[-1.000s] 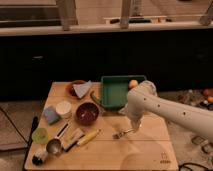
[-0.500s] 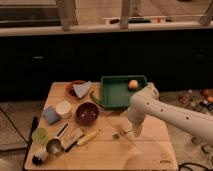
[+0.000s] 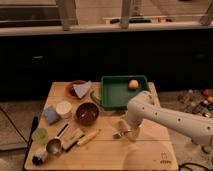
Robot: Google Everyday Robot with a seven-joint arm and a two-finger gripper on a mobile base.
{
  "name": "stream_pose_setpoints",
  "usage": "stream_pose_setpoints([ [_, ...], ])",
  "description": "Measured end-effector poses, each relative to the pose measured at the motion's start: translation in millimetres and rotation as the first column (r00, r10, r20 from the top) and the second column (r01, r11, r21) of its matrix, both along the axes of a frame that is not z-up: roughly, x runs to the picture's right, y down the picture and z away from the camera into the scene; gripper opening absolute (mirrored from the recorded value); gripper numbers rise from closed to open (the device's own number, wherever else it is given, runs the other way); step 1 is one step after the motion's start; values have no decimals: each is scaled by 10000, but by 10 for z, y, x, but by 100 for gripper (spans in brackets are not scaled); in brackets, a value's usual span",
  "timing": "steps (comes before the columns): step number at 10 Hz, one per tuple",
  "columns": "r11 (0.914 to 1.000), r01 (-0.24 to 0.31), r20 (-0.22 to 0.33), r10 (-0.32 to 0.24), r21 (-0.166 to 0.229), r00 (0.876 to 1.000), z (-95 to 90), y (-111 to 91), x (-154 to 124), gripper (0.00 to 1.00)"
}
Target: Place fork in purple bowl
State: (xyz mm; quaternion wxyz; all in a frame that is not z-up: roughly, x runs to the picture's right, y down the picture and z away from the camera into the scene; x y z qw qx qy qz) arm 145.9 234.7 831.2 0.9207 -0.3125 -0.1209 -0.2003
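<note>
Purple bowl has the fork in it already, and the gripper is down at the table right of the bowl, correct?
Not quite. The camera view shows the purple bowl empty; the fork is at the gripper, low over the table right of the bowl.

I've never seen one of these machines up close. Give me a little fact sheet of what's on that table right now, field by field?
surface: wooden table
arm: white, reaching in from the right
tool: low over the table, right of the purple bowl
fork: small, silver, at the tool's tip; whether gripped is unclear
purple bowl: left of the tool, nothing seen inside
green tray: behind the arm, holding an orange ball
yellow-handled utensil: in front of the bowl
task status: fork not yet in bowl
</note>
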Motion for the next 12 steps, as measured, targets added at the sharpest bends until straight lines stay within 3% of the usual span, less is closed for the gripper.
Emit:
stream_pose_setpoints([
  [1,10000,-6,-49,6,-32,10000,49,24,6,76],
  [4,10000,-22,-71,21,-58,10000,137,57,-38,46],
  [8,9999,-1,-60,1,-107,10000,63,23,-33,5],
  [12,10000,-14,-30,14,38,10000,90,21,-70,0],
])
